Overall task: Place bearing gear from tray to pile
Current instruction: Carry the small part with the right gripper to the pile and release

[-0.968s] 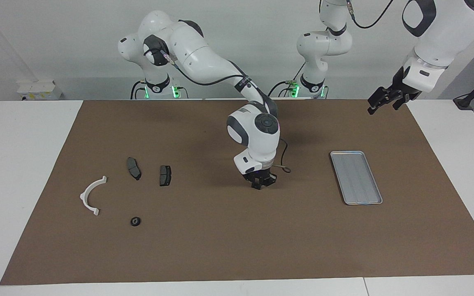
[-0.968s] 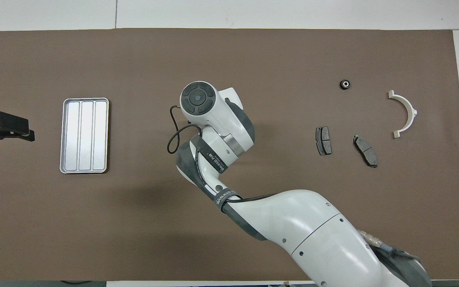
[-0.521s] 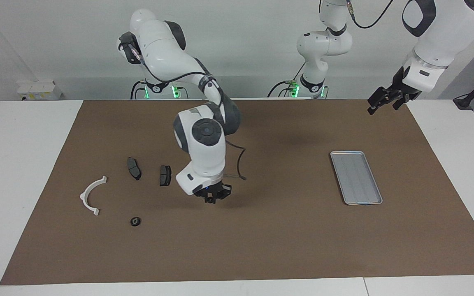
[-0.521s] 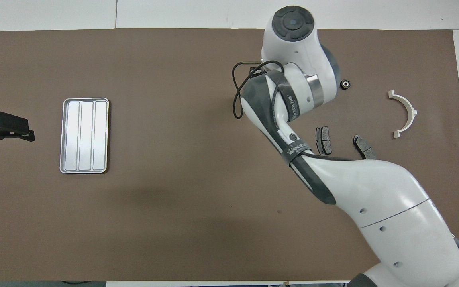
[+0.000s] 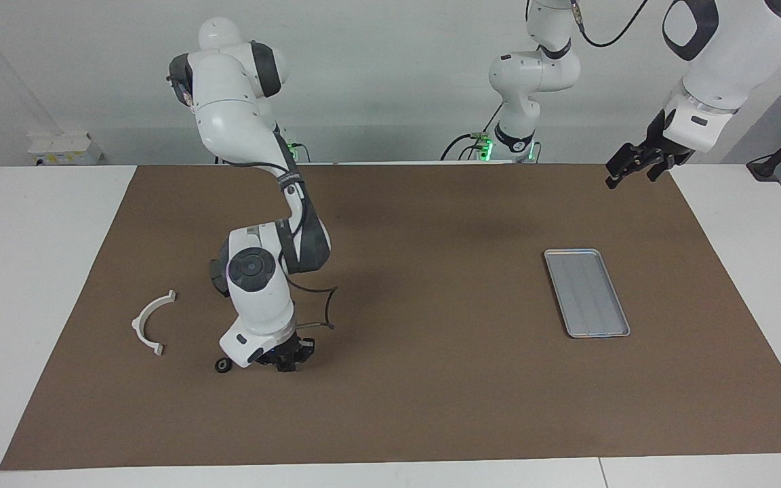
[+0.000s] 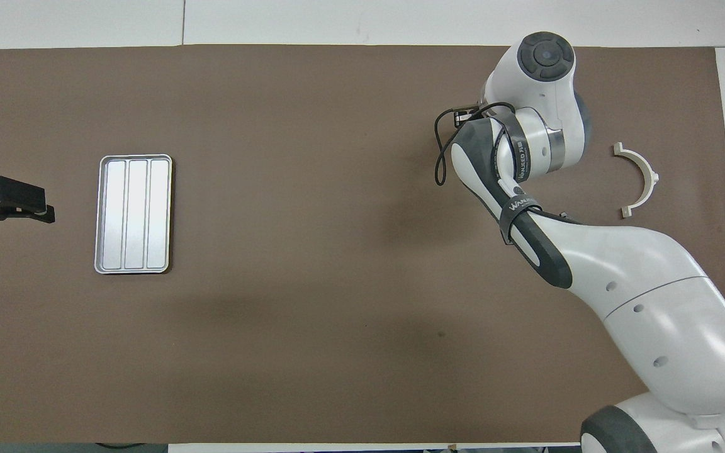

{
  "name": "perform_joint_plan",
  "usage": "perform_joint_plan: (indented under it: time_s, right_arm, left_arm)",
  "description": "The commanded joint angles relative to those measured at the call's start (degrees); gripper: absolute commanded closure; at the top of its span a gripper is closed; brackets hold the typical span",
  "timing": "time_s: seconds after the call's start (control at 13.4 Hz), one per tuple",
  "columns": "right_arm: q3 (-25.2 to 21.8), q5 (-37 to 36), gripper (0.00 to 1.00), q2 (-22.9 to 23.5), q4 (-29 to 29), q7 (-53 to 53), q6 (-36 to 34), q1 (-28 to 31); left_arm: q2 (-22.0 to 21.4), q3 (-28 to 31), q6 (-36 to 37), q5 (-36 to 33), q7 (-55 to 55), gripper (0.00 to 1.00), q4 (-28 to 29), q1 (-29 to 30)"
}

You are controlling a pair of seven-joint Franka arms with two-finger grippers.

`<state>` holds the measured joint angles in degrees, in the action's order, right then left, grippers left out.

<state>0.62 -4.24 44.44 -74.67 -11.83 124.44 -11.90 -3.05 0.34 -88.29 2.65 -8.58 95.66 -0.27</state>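
The right gripper (image 5: 287, 361) hangs low over the brown mat (image 5: 431, 407), at the right arm's end of the table. Its fingertips are slightly open, most likely closed on something, but I cannot see what is held between them. Just beside it, a small black ring-shaped part (image 5: 223, 365) lies on the mat. This looks like part of the pile. It is not touching the gripper. Close to it lies the white curved bracket (image 5: 150, 324) of the pile. The two brake pads are hidden by the arm.

The silver tray (image 5: 586, 292) sits well apart, toward the left arm's end, with nothing in it. So the gear seems to be in the right gripper still. The next move is probably to open the right gripper and release what it holds.

The left gripper (image 5: 634, 166) waits wide open, high up near the tray's end.
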Motion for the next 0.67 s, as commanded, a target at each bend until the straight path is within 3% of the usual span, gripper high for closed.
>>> perform_joint_plan:
  time_s: [0.0, 0.22, 0.3, 0.6]
  right_arm:
    - [0.87, 0.02, 1.00, -2.17, -4.43, 1.37, 2.48, 0.65]
    - [0.87, -0.07, 1.00, -2.17, -4.52, 1.37, 2.57, 0.65]
    - [0.87, 0.10, 0.01, -2.17, -4.52, 1.02, 2.65, 0.65]
    - [0.79, 0.02, 0.00, -3.21, -4.34, 0.75, 1.34, 0.21]
  left_arm:
    - [-1.43, 0.10, -0.04, -0.54, 0.67, 0.00, 1.20, -0.08]
    - [-1.35, 0.10, -0.04, -0.54, 0.67, 0.00, 1.20, -0.08]
    - [-1.35, 0.10, -0.04, -0.54, 0.67, 0.00, 1.20, -0.08]
    - [-1.43, 0.10, -0.04, -0.54, 0.67, 0.00, 1.28, -0.08]
